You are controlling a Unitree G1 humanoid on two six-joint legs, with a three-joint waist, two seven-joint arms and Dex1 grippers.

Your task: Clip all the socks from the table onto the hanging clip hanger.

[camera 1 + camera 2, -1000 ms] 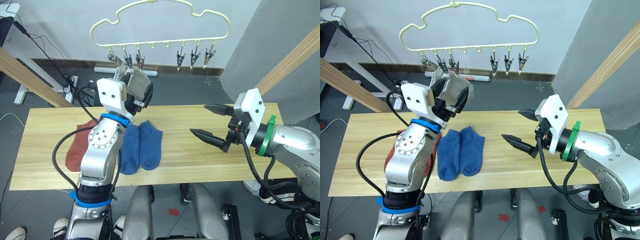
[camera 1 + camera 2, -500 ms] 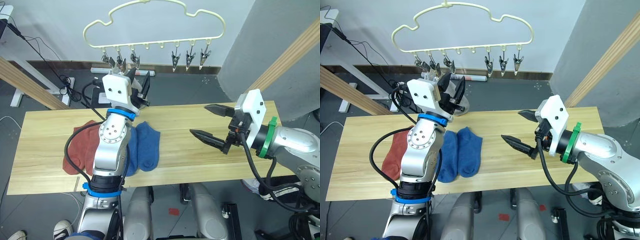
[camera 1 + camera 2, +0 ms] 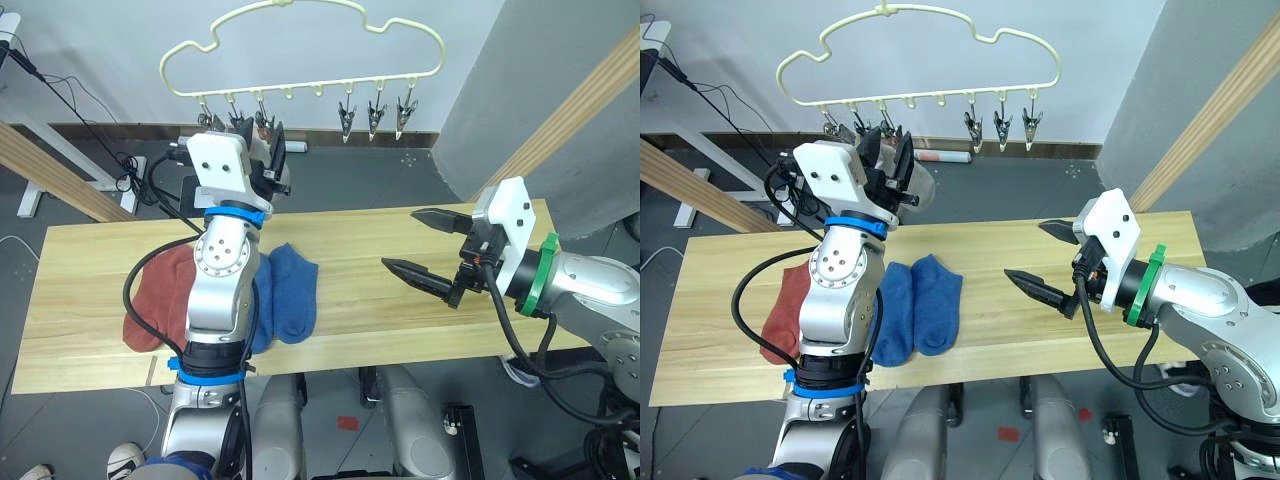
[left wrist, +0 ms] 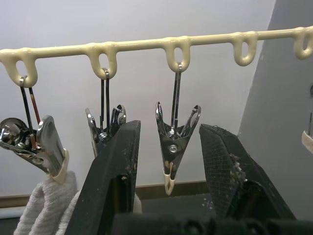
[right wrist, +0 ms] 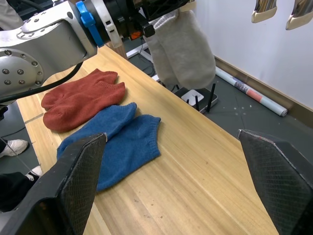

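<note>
The pale-yellow clip hanger (image 3: 300, 40) hangs above the table's (image 3: 420, 325) far edge. Light grey socks (image 5: 182, 46) dangle from the clips at its left end; the left wrist view shows one clip biting grey fabric (image 4: 46, 205). My left gripper (image 4: 169, 127) is raised to the clip row and open, its fingers (image 4: 112, 186) either side of an empty metal clip (image 4: 173, 142) without touching it. Two blue socks (image 3: 285, 300) lie side by side on the table, with the rust-red socks (image 3: 155, 300) to their left. My right gripper (image 3: 400, 238) hovers open over the table's right half, holding nothing.
Three empty clips (image 3: 375, 112) hang at the hanger's right end. Slanted wooden poles stand at the left (image 3: 50, 165) and right (image 3: 580, 110). Cables and a power strip (image 3: 150, 175) lie on the floor behind the table, as does a paper roll (image 5: 254, 93).
The grey sock that lay against my left gripper now hangs behind it from the clips. That gripper has stayed at the clip row. The right arm has stayed put; the view has shifted.
</note>
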